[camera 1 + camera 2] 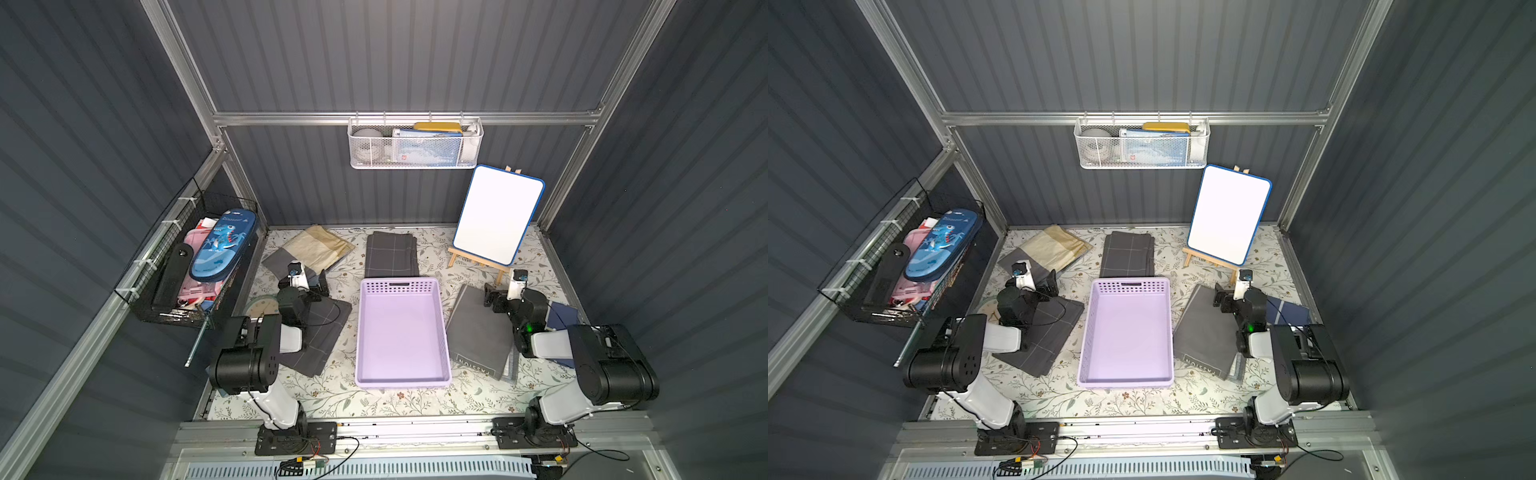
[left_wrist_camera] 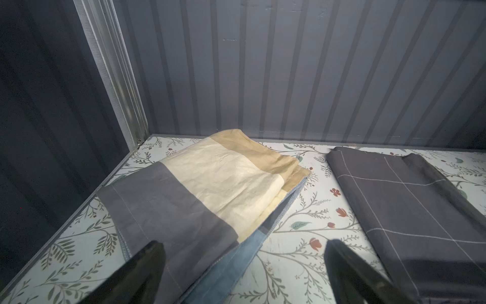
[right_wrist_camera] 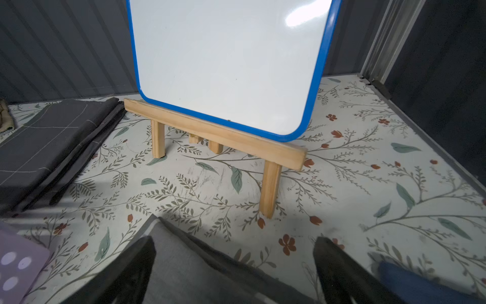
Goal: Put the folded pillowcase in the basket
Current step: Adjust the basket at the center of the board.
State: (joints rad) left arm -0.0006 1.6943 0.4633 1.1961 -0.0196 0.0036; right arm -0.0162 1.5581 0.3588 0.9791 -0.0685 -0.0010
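The lavender basket [image 1: 399,284] [image 1: 1126,284] stands empty mid-table. Folded pillowcases lie around it: a beige-and-grey one [image 1: 318,247] [image 2: 223,179] at the back left, a dark grid one [image 1: 390,253] [image 3: 47,142] behind the basket, another dark grid one [image 1: 328,332] under my left arm, and a plain grey one [image 1: 478,336] [image 3: 184,263] to its right. My left gripper [image 1: 321,286] [image 2: 244,263] hangs open over the near edge of the beige-and-grey one. Open too, my right gripper [image 1: 492,297] [image 3: 234,252] is above the grey one's far corner. Neither holds anything.
A whiteboard on a wooden easel [image 1: 496,214] [image 3: 226,65] stands at the back right, close ahead of my right gripper. A white mesh basket [image 1: 415,143] hangs on the back wall, a black wire basket [image 1: 195,266] on the left wall. Blue cloth [image 1: 563,316] lies far right.
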